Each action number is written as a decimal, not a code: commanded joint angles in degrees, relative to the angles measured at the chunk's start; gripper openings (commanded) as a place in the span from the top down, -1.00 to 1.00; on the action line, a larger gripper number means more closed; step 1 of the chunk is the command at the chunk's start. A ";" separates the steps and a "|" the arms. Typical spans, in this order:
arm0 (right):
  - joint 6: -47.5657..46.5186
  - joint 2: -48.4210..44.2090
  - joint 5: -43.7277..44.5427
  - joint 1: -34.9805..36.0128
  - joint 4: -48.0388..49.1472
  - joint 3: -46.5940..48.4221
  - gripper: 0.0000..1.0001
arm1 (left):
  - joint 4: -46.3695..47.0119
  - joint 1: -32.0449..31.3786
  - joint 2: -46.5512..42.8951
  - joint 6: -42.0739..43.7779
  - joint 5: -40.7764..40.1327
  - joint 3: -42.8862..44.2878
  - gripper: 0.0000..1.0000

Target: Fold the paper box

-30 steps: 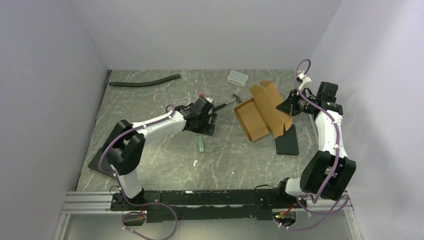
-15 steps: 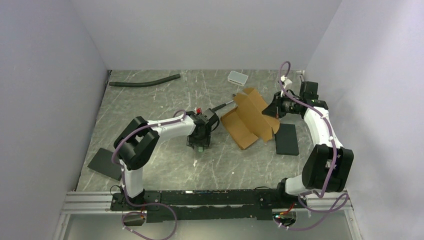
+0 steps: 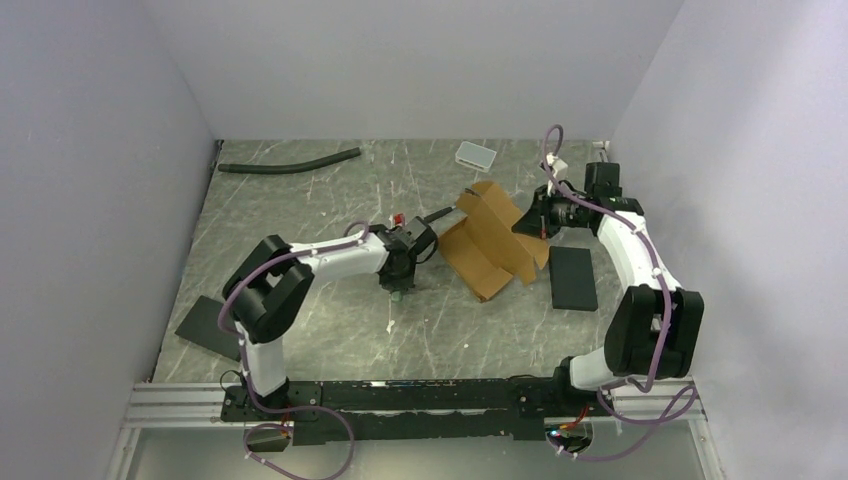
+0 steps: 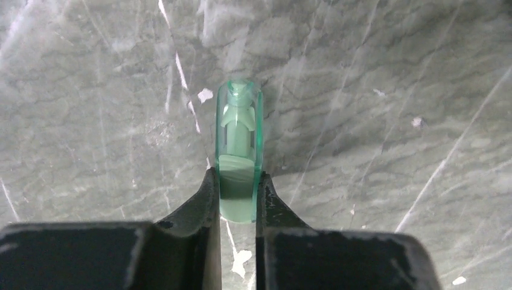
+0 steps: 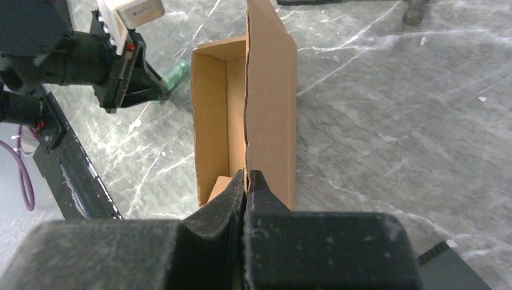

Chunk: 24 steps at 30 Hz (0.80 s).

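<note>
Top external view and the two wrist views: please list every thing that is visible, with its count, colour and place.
paper box: 1, brown, centre-right, partly folded
black slabs: 2, black, one right of the box, one at near left
tray: 1, white-grey, far edge
hose: 1, dark green, far left
hammer: 1, dark, left of the box
clip: 1, translucent green, in left end effector
left end effector: shut on clip
right end effector: shut on box flap

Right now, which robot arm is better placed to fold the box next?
The right. The right gripper is shut on an upright flap of the paper box, while the left gripper is clamped on a small green plastic piece, apart from the box.
</note>
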 commanded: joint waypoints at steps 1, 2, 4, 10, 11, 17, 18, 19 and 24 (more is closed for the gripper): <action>-1.88 1.82 -0.93 2.17 0.79 1.87 1.00 | 7.87 0.07 -9.65 4.36 0.55 -4.43 0.89; -2.53 2.38 -1.02 2.80 0.30 2.59 1.00 | 9.61 0.07 -11.55 5.57 1.77 -5.42 0.89; -3.39 3.56 -1.10 3.97 -0.72 3.76 1.00 | 13.17 0.11 -14.10 8.15 4.47 -6.81 0.89; -4.69 5.99 -1.37 7.34 -2.38 6.62 1.00 | 24.44 0.16 -17.25 12.30 13.90 -7.60 0.90; -4.68 6.33 -1.23 8.15 -2.47 6.91 1.00 | 25.52 0.22 -17.01 12.83 14.70 -6.93 0.90; -4.86 7.16 -1.08 9.31 -3.08 8.34 1.00 | 27.26 0.16 -11.46 16.35 16.15 -0.78 0.84; -4.90 7.18 -1.15 9.40 -3.23 8.47 1.00 | 27.23 0.17 -10.07 16.65 16.47 0.23 0.82; -4.94 7.19 -1.17 9.56 -3.33 8.65 1.00 | 27.42 0.25 -8.77 16.87 16.85 1.03 0.80; -5.83 7.37 -0.95 9.97 -4.18 9.55 1.00 | 25.61 0.24 -4.24 16.99 16.97 4.28 0.51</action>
